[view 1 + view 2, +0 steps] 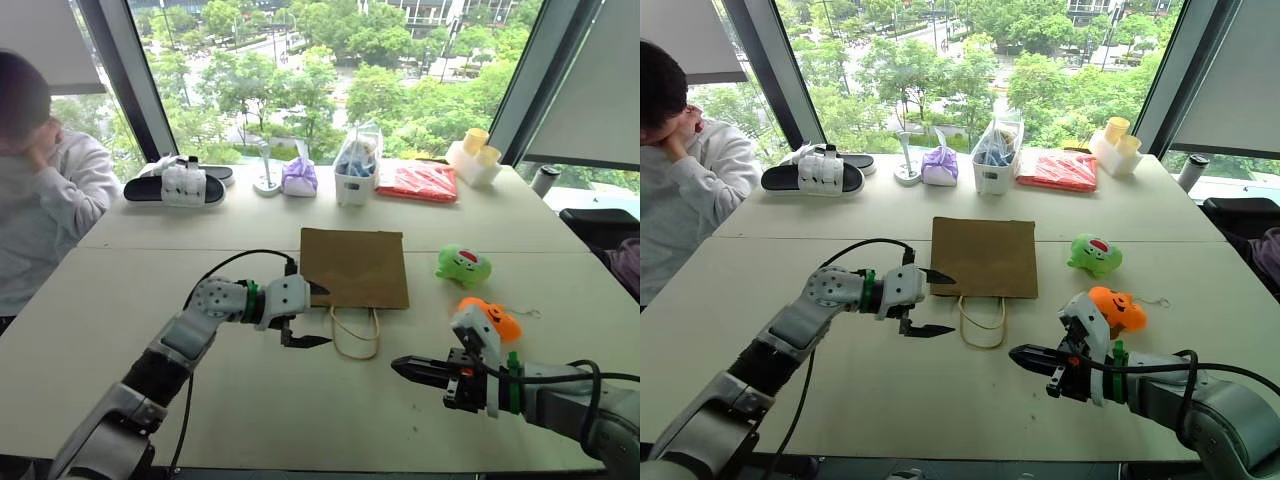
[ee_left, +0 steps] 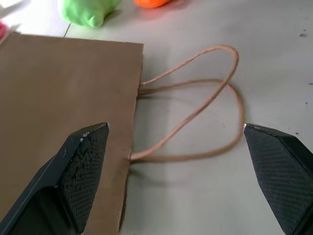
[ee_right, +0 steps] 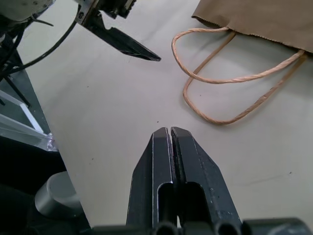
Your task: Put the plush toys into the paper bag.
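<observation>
My left gripper (image 1: 312,314), spread wide and empty, flanks the flat brown paper bag's (image 1: 353,266) mouth to open it. Right gripper (image 1: 1028,355) clamped, empty. Green plush toy (image 1: 463,266) and orange plush toy (image 1: 492,318) wait at bag's three o'clock.

Two plush toys (image 1: 463,266), one paper bag (image 1: 354,267), perhaps two sandals (image 1: 176,186).

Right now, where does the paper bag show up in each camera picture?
Left eye: paper bag flat at table centre, handles toward the robot.
Right eye: centre again, left of the green toy.
Left wrist: left half, behind one finger.
Right wrist: top right corner.
Shared landmark: the looped cord handles.
</observation>
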Robot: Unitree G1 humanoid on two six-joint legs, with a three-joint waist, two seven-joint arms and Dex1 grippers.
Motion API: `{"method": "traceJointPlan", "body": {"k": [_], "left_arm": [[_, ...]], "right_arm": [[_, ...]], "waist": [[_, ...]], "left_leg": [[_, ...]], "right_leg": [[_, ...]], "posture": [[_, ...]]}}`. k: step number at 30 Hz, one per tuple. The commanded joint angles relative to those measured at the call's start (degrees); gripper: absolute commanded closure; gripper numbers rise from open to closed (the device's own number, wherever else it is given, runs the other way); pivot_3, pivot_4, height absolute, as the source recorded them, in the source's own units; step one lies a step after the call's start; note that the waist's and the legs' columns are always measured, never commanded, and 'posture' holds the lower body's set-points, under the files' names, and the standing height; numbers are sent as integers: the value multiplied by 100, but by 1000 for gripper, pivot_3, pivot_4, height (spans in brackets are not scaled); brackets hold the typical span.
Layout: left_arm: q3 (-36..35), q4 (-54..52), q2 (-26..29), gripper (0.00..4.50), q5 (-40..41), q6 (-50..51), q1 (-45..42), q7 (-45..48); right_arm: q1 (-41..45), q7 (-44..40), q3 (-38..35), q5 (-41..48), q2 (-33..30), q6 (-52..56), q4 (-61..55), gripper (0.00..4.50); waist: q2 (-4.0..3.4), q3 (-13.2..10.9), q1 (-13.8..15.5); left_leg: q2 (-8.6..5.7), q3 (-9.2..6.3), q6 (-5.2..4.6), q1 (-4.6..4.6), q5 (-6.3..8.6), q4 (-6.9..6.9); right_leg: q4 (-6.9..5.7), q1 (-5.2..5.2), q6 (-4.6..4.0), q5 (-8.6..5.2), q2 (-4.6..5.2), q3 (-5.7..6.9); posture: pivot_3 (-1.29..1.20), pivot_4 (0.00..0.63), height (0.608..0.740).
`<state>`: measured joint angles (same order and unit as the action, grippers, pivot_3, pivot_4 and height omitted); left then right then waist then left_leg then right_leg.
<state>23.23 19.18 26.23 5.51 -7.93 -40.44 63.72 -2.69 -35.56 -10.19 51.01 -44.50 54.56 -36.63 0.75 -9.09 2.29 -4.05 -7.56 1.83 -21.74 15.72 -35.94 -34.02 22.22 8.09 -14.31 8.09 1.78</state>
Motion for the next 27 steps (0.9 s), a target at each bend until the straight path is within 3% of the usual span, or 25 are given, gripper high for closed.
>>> {"method": "traceJointPlan", "body": {"k": [1,4,11,13,17,23,27], "left_arm": [[30,713,-403,0,-148,-671,-308,133],[-10,1217,-677,836,-233,-996,-470,209],[-273,1582,-961,4368,-81,-1075,-675,370],[-399,1429,-1019,4481,56,-798,-687,383],[-966,856,-1296,4481,727,764,-898,65],[-1537,-372,-1316,4481,1760,2904,-1084,-120],[-1590,-707,-1257,4481,1896,3342,-1033,-211]], "right_arm": [[-95,262,-215,172,124,-28,-361,4468],[-185,429,-245,226,190,-40,-471,4500],[-254,623,-165,246,274,-91,-548,4500],[-205,641,-86,201,313,-129,-517,4500],[206,809,227,-168,604,-430,-311,4500],[1217,1220,1056,-1398,1267,-1145,488,4500],[1671,1337,1302,-2027,1564,-1600,1111,4500]], "waist": [[0,0,-11],[2,-1,-21],[2,-1,-12],[2,-1,-21],[4,-2,-21],[2,-1,-170],[2,-2,-207]], "left_leg": [[0,1,0,-1,0,-2],[3,-1,-1,1,0,-9],[4,-9,-2,4,-1,-14],[4,-8,-2,5,-1,-15],[5,-13,-2,11,-2,-16],[6,-27,5,30,-6,-13],[6,-40,22,30,-15,-8]], "right_leg": [[0,0,3,2,0,-1],[-4,-2,7,3,-6,-1],[-13,-5,10,5,-13,0],[-12,-6,11,5,-13,-1],[-21,-9,11,5,-17,-1],[-27,-29,16,3,-24,-1],[-29,-27,16,3,-30,-2]], "posture": [[0,150,740],[0,150,740],[0,150,740],[0,150,740],[0,150,740],[0,150,740],[0,150,740]]}}
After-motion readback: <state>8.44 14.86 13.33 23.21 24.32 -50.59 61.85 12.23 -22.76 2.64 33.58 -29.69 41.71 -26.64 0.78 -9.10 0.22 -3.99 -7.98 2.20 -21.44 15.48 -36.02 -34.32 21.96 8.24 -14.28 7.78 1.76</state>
